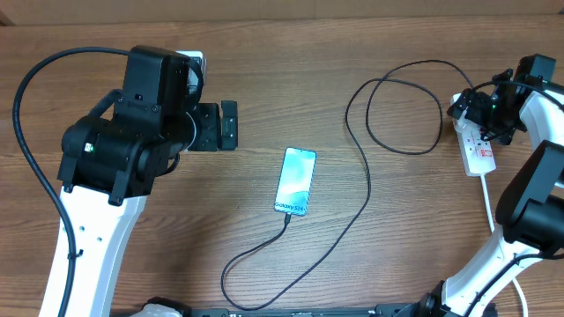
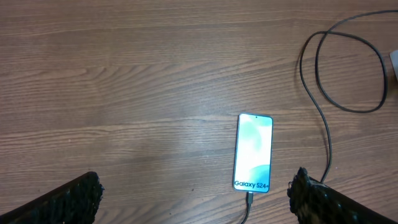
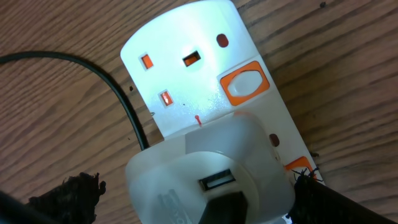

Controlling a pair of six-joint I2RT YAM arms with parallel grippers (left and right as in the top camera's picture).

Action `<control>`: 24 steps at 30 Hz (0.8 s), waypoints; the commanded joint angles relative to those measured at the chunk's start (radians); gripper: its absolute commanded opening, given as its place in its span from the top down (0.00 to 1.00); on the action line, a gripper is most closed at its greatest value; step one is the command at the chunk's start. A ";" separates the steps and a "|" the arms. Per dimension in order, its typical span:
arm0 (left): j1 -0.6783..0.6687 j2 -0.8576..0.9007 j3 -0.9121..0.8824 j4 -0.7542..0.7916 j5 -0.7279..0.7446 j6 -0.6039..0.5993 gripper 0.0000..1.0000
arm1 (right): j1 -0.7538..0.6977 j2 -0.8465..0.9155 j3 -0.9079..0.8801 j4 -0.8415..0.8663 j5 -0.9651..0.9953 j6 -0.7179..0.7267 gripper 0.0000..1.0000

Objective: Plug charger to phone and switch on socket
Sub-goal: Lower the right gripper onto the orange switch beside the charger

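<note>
The phone (image 1: 295, 180) lies screen up and lit at mid-table, and it also shows in the left wrist view (image 2: 254, 152). The charger's thin black cable (image 1: 366, 176) has its connector tip (image 2: 249, 199) in the phone's near short edge and loops right to the socket (image 1: 480, 151). In the right wrist view the white socket strip (image 3: 186, 81) carries a white adapter (image 3: 211, 168) with a dark plug in it, and orange switches (image 3: 244, 84). My right gripper (image 3: 196, 186) is open, one finger on each side of the adapter. My left gripper (image 1: 218, 125) is open and empty, left of the phone.
The black cable (image 2: 326, 137) makes a loop on the wood at the back right (image 1: 405, 106). The strip's white cord (image 1: 487, 198) runs toward the front right, by the right arm's base. A thick black arm cable (image 1: 35, 167) curves along the left side.
</note>
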 commanded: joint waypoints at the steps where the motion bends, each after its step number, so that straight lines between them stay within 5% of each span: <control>1: -0.001 -0.011 0.023 0.001 -0.013 0.018 0.00 | -0.003 -0.002 -0.005 0.008 -0.009 -0.009 0.00; 24: -0.001 -0.011 0.023 0.001 -0.013 0.018 0.00 | -0.003 -0.002 -0.006 -0.011 -0.074 -0.035 0.00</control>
